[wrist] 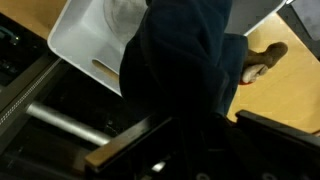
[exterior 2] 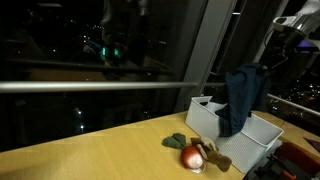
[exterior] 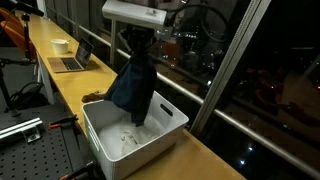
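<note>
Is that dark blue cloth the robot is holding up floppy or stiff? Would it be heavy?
Probably floppy: the cloth droops in soft folds from the end effector toward the white bin. It is likely light, since one pinch at the top holds all of it. It probably won't roll or break, just crumple.

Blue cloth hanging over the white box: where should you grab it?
Pinch the blue cloth at its bunched top, from straight above, as the gripper does. It hangs limp, its bottom over the white box, so a lower grab would likely let it slump.
</note>
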You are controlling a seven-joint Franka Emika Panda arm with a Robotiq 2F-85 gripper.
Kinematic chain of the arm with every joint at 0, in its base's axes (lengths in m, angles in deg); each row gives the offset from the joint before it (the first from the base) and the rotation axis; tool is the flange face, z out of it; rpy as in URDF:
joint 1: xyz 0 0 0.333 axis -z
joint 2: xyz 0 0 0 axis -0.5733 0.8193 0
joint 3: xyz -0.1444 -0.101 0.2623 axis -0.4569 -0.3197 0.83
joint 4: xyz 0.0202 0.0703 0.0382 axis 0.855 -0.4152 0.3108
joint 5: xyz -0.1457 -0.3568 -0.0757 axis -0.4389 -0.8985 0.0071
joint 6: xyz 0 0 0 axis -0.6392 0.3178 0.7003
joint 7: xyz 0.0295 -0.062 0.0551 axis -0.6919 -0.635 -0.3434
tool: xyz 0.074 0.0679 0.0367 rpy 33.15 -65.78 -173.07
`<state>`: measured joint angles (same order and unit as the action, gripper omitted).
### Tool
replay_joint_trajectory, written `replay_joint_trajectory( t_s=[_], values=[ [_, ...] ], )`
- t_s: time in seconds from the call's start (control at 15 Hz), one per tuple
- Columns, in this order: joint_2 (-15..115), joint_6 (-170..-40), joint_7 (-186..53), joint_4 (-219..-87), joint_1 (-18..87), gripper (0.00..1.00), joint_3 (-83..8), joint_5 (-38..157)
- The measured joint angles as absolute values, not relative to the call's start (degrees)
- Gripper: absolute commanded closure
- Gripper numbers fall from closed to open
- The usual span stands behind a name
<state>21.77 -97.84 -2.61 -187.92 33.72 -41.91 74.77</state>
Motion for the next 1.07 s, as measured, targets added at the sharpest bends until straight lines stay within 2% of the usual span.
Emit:
replay_joint_trajectory(
  t_s=[0.4, 1.07],
  values=[
    [25.0, -101.1, 4.0, -193.0, 35.7, 0.98, -44.9, 78.5],
    [22.4, -98.8, 5.5, -186.4, 36.2, 0.98, -44.9, 78.9]
  ],
)
